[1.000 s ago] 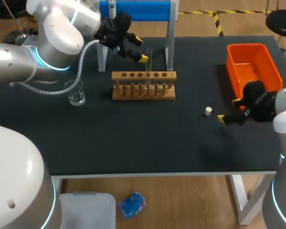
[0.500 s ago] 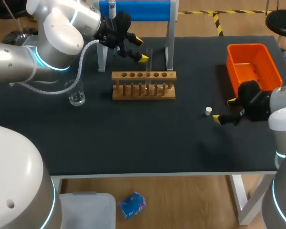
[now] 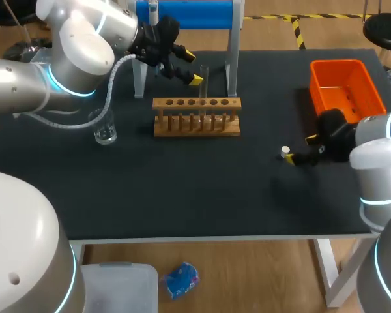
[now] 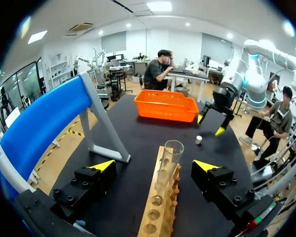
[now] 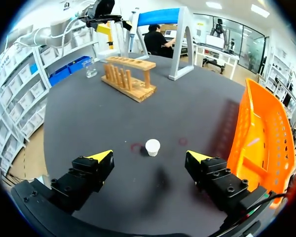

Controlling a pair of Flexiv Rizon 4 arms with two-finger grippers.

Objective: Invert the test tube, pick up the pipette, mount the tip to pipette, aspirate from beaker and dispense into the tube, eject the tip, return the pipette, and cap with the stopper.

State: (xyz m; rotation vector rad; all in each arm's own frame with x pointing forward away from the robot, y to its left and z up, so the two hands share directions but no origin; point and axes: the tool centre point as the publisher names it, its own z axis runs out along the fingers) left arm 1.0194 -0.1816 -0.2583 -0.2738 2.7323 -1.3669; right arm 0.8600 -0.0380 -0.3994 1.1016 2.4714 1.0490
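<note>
The left arm (image 3: 78, 59) comes in from the left and ends at the far side. The left gripper (image 3: 191, 67) points right, fingers spread wide apart. The right arm (image 3: 378, 163) enters from the right. The right gripper (image 3: 300, 149) sits low, pointing left, fingers likewise spread.

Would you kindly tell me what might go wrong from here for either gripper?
1. The stopper is small and stands loose on the table, just ahead of the open right gripper; an off-centre close might tip it or send it rolling.
2. The test tube stands tall in the rack, just ahead of the open left gripper; a sideways nudge might tilt it or drag the rack.
</note>
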